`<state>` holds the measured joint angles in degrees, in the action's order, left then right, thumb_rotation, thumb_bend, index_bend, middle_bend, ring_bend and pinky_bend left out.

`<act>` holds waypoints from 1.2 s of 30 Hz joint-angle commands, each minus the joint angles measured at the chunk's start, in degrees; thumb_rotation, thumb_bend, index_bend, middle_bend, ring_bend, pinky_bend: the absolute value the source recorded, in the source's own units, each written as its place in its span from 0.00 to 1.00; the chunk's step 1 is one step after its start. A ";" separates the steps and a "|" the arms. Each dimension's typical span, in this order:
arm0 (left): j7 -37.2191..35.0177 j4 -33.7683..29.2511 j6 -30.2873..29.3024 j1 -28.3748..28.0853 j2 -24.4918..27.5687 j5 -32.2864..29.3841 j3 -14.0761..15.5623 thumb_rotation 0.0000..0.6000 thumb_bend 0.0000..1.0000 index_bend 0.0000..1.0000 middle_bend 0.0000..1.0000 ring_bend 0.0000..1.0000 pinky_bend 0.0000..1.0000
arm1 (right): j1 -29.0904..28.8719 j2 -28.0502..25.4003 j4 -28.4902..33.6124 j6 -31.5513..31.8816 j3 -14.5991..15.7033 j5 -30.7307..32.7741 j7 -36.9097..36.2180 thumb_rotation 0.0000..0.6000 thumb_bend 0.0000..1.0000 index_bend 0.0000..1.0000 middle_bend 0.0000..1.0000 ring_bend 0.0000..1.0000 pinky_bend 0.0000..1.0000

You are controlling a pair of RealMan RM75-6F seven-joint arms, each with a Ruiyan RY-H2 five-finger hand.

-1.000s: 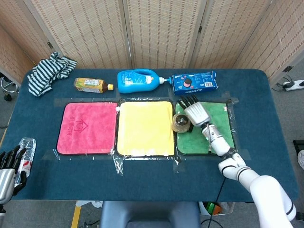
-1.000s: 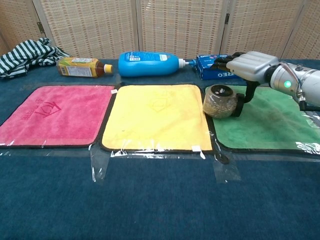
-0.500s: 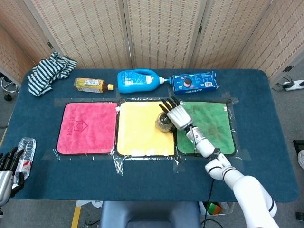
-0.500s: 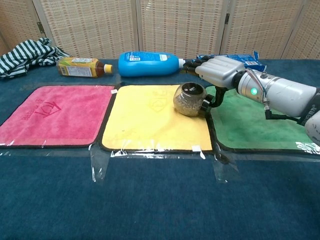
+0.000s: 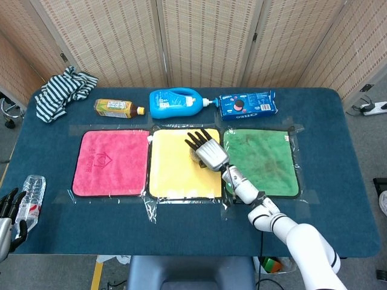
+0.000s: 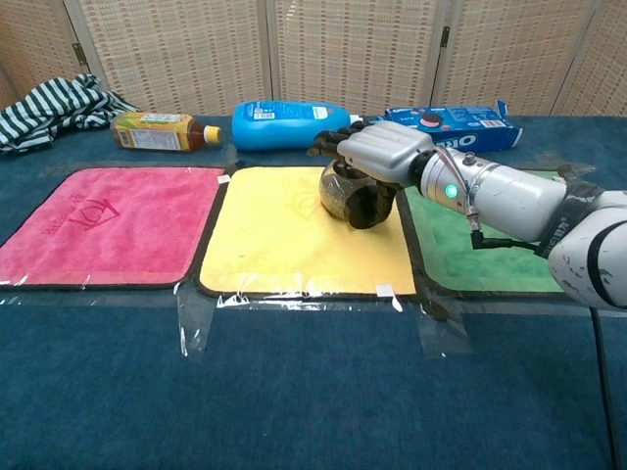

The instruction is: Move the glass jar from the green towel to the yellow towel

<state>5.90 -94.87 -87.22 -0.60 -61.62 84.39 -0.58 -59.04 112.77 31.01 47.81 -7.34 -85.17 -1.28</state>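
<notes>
The glass jar (image 6: 340, 196), round and filled with pale grain, is over the right part of the yellow towel (image 6: 284, 235). My right hand (image 6: 380, 157) grips it from above and the right side, fingers curled around it. In the head view the right hand (image 5: 208, 150) covers most of the jar, over the yellow towel (image 5: 175, 166). The green towel (image 5: 263, 160) to the right is bare; in the chest view my forearm crosses the green towel (image 6: 490, 259). My left hand (image 5: 7, 211) shows only at the bottom left edge of the head view, fingers apart, holding nothing.
A pink towel (image 5: 112, 162) lies left of the yellow one. Along the back sit a tea bottle (image 5: 118, 108), a blue detergent bottle (image 5: 178, 103) and a blue cookie box (image 5: 248, 104). A striped cloth (image 5: 63, 90) lies back left. A clear plastic bottle (image 5: 30, 196) lies near my left hand.
My right hand has moved the jar leftwards, off the green towel and onto the right part of the yellow towel. The left hand has barely moved.
</notes>
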 commanded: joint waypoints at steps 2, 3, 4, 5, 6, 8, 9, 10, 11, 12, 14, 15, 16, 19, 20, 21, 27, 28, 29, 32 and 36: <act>-0.01 -0.19 -0.19 0.06 0.21 0.29 0.01 1.00 0.70 0.08 0.06 0.11 0.00 | 0.40 -1.55 2.17 1.85 -0.35 -0.08 -0.83 1.00 0.13 0.00 0.00 0.00 0.00; 0.04 -0.25 -0.22 0.07 0.26 0.36 0.02 1.00 0.70 0.08 0.06 0.11 0.00 | 0.62 -2.18 2.73 2.19 -0.45 0.00 -0.84 1.00 0.13 0.00 0.00 0.00 0.00; 0.09 -0.34 -0.23 0.07 0.29 0.42 0.04 1.00 0.70 0.08 0.06 0.11 0.00 | 0.86 -2.88 3.29 2.43 -0.55 0.13 -0.73 1.00 0.13 0.00 0.00 0.00 0.00; 0.15 -0.46 -0.25 0.06 0.31 0.52 0.04 1.00 0.70 0.08 0.06 0.11 0.00 | 1.17 -3.88 4.09 2.62 -0.68 0.34 -0.49 1.00 0.13 0.00 0.00 0.00 0.00; 0.21 -0.52 -0.28 0.07 0.31 0.59 0.05 1.00 0.70 0.08 0.06 0.11 0.00 | 1.44 -4.66 4.73 2.72 -0.76 0.51 -0.24 1.00 0.13 0.00 0.00 0.00 0.00; 0.31 -0.62 -0.32 0.13 0.27 0.69 0.12 1.00 0.70 0.08 0.06 0.11 0.00 | 2.04 -6.57 6.27 2.77 -0.84 0.88 0.52 1.00 0.13 0.00 0.00 0.00 0.00; 0.32 -0.65 -0.33 0.15 0.26 0.70 0.13 1.00 0.70 0.08 0.06 0.11 0.00 | 2.30 -7.41 6.95 2.75 -0.86 1.04 0.84 1.00 0.13 0.00 0.00 0.00 0.00; 0.32 -0.69 -0.31 0.19 0.27 0.67 0.16 1.00 0.70 0.08 0.06 0.11 0.00 | 2.56 -8.24 7.65 2.67 -0.88 1.22 1.09 1.00 0.13 0.00 0.00 0.00 0.00; 0.34 -0.68 -0.31 0.24 0.27 0.61 0.17 1.00 0.70 0.08 0.06 0.11 0.00 | 2.91 -9.30 8.52 2.60 -0.93 1.49 1.45 1.00 0.13 0.00 0.00 0.00 0.00; 0.36 -0.66 -0.31 0.27 0.25 0.54 0.16 1.00 0.70 0.08 0.06 0.11 0.00 | 3.14 -9.96 8.98 2.54 -1.02 1.74 1.79 1.00 0.13 0.00 0.00 0.00 0.00; 0.47 -0.70 -0.14 0.26 0.24 0.43 0.18 1.00 0.70 0.08 0.06 0.11 0.00 | 3.51 -11.11 9.75 1.77 -1.30 2.58 2.34 1.00 0.13 0.00 0.00 0.01 0.00; 0.52 -0.73 -0.06 0.22 0.23 0.43 0.18 1.00 0.70 0.08 0.06 0.11 0.00 | 3.57 -11.40 9.88 1.31 -1.44 2.97 2.60 1.00 0.13 0.00 0.00 0.01 0.00; 0.57 -0.75 0.01 0.17 0.19 0.46 0.17 1.00 0.70 0.08 0.06 0.11 0.00 | 3.55 -11.52 9.83 0.96 -1.57 3.27 2.99 1.00 0.13 0.00 0.00 0.01 0.00; 0.72 -0.84 0.19 0.01 0.08 0.58 0.12 1.00 0.70 0.08 0.06 0.11 0.00 | 3.04 -10.81 8.35 -0.28 -1.93 4.06 4.50 1.00 0.13 0.00 0.00 0.01 0.00; 0.77 -0.88 0.25 -0.04 0.06 0.61 0.12 1.00 0.70 0.08 0.06 0.11 0.00 | 2.65 -10.17 7.34 -0.84 -2.04 4.25 4.95 1.00 0.13 0.00 0.00 0.01 0.00; 0.80 -0.88 0.27 -0.04 0.06 0.62 0.12 1.00 0.70 0.08 0.06 0.11 0.00 | 2.31 -9.59 6.42 -1.25 -2.09 4.35 5.30 1.00 0.13 0.00 0.00 0.01 0.00; 0.72 -1.04 0.18 0.11 0.46 0.48 0.13 1.00 0.70 0.08 0.06 0.11 0.00 | -0.22 -4.84 -0.01 -3.62 -2.25 4.35 4.54 1.00 0.13 0.00 0.00 0.01 0.00; 0.66 -1.08 0.07 0.22 0.55 0.47 0.17 1.00 0.70 0.08 0.06 0.11 0.00 | -0.66 -4.04 -1.02 -3.80 -2.04 4.02 4.21 1.00 0.13 0.00 0.00 0.01 0.00; 0.62 -1.07 0.01 0.31 0.60 0.44 0.20 1.00 0.70 0.08 0.06 0.11 0.00 | -0.97 -3.47 -1.60 -3.86 -1.91 3.78 3.83 1.00 0.13 0.00 0.00 0.01 0.00; 0.46 -1.02 -0.22 0.61 0.66 0.32 0.30 1.00 0.70 0.08 0.06 0.11 0.00 | -1.70 -2.14 -2.44 -3.65 -1.28 2.78 2.04 1.00 0.13 0.00 0.00 0.01 0.00; 0.12 -0.83 -0.59 1.01 0.69 0.28 0.43 1.00 0.70 0.08 0.06 0.11 0.00 | -2.00 -1.49 -1.90 -2.59 -0.07 1.10 -0.43 1.00 0.13 0.00 0.00 0.01 0.00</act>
<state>6.03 -95.72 -87.79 0.39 -60.94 84.67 -0.16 -60.83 110.95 28.96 44.86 -7.84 -83.56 -1.15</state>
